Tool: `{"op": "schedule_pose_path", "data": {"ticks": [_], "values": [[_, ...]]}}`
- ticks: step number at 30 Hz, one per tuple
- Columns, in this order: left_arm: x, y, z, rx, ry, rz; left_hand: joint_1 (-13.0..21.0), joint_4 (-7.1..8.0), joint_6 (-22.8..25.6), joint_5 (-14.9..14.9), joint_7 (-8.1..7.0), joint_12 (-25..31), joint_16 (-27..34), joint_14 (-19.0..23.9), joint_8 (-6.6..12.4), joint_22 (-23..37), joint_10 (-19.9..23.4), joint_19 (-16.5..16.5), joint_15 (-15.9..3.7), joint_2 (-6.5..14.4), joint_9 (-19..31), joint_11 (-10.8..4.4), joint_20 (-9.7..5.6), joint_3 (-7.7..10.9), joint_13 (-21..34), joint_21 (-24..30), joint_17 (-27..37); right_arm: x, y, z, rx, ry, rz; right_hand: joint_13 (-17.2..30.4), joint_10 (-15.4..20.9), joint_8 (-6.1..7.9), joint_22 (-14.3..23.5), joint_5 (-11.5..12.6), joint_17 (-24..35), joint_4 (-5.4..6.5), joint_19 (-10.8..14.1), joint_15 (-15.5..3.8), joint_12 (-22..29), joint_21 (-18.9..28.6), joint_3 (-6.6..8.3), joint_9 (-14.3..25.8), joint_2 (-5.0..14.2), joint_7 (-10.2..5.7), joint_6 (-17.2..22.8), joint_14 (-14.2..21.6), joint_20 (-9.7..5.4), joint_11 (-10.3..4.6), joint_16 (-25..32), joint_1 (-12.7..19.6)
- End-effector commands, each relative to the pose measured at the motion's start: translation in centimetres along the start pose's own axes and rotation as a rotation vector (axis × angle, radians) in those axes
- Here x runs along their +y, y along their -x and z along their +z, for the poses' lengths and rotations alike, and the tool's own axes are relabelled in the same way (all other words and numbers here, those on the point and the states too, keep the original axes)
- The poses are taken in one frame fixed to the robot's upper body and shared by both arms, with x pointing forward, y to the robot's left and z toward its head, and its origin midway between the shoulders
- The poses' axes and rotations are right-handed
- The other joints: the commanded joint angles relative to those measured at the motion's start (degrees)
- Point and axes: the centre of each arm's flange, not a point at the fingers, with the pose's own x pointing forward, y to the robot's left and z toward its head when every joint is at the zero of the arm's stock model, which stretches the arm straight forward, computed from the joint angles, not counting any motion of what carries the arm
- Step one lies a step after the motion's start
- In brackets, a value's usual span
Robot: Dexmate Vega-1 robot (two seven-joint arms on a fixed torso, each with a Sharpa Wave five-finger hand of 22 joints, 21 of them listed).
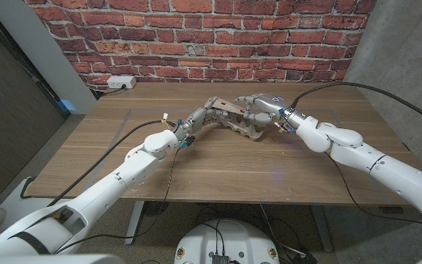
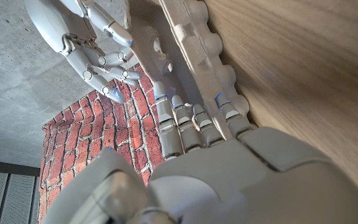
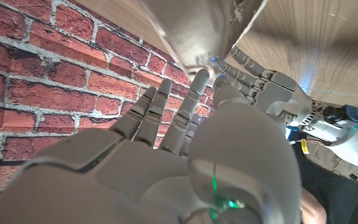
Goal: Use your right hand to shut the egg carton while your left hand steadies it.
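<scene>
The long wooden table (image 1: pixel 196 165) is standing under both arms, which are reaching in from the near corners toward its far middle. There the grey moulded-pulp egg carton (image 1: pixel 238 126) is partly open, its lid standing up at a slant. The left hand (image 1: pixel 200 117) is lying against the carton's left side; in the left wrist view its fingers (image 2: pixel 185 121) are extending straight and close together along the bumpy tray edge, gripping the carton's end and holding it up. The right hand (image 1: pixel 258 107) is resting over the raised lid from the right, fingers (image 3: pixel 194 99) stretching out and slightly apart, tips touching the lid. Beyond the table, a red brick wall (image 1: pixel 196 37) is standing, with a white power strip (image 1: pixel 121 82) lying at the far left edge.
</scene>
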Motion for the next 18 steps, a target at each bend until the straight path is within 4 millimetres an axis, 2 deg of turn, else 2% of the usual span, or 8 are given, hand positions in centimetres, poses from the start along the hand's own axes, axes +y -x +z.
{"op": "schedule_pose_path", "data": {"ticks": [1,2,8,13,18], "values": [[0.17,-0.21,-0.09,-0.010,0.004,-0.002,0.1,0.18,0.5,0.2,0.19,0.2,0.0,-0.2,0.13,0.1,0.0,-0.1,-3.08,0.1,0.1,0.01,0.24,-0.10,0.1,-0.2,0.0,0.12,0.21,0.40,-0.042,-0.007,0.015,0.1,-1.6,-0.30,0.0,-0.4,-0.5,3.16,0.6,-9.63,-1.1,0.0,-2.70,0.0,-2.01,1.61,-0.4,-0.5,-0.72,0.17,-1.2,-7.0],[0.18,-0.24,-0.13,-0.010,0.004,-0.001,0.1,0.18,0.5,0.2,0.22,0.2,0.1,-0.1,0.13,0.1,0.0,-0.1,-3.07,0.1,0.1,0.02,0.23,-0.11,0.1,-0.2,0.0,0.14,0.23,0.38,-0.041,-0.011,0.012,-0.3,-2.5,-0.29,-0.1,-0.6,-0.7,4.01,0.6,-9.71,-1.8,-0.1,-3.45,0.0,-2.42,1.78,-0.4,-0.7,-0.43,0.15,-1.6,-9.0],[0.19,-0.34,-0.34,-0.009,0.009,-0.002,0.1,0.19,0.7,0.2,0.30,0.3,0.1,-0.1,0.18,0.1,0.0,0.0,-3.11,0.1,0.2,0.03,0.17,-0.15,0.0,-0.1,-0.1,0.09,0.22,0.21,-0.041,-0.024,0.004,-0.6,-3.3,-0.37,-0.1,-0.8,-0.8,5.12,0.9,-9.39,-2.5,-0.1,-4.48,0.0,-3.02,2.43,-0.7,-1.0,0.37,0.20,-2.0,-11.5],[0.26,-0.49,-0.41,-0.007,0.011,-0.005,0.1,0.19,0.7,0.2,0.51,0.3,0.2,-0.1,0.17,0.1,0.0,0.1,-3.08,0.2,0.2,0.07,0.18,-0.18,0.0,-0.1,-0.2,-0.12,0.33,0.03,-0.043,-0.051,-0.034,-0.6,-1.5,0.00,-0.2,-0.8,-0.8,6.32,1.8,-9.70,-1.9,0.1,-4.99,-0.1,-2.58,2.58,0.3,-0.2,0.70,0.30,-2.0,-13.8],[0.35,-0.58,-0.42,-0.005,0.009,-0.010,0.1,0.19,0.6,0.2,0.58,0.4,0.2,-0.2,0.16,0.1,0.0,0.0,-3.16,0.2,0.3,-0.06,0.20,-0.22,0.0,-0.1,-0.3,-0.51,0.60,-0.08,-0.040,-0.082,-0.102,-0.3,1.6,0.44,-0.2,-0.7,-0.9,6.88,3.2,-10.11,-0.6,0.4,-4.63,-0.1,-1.24,2.51,1.9,2.2,0.66,0.41,-1.6,-14.9]]}}
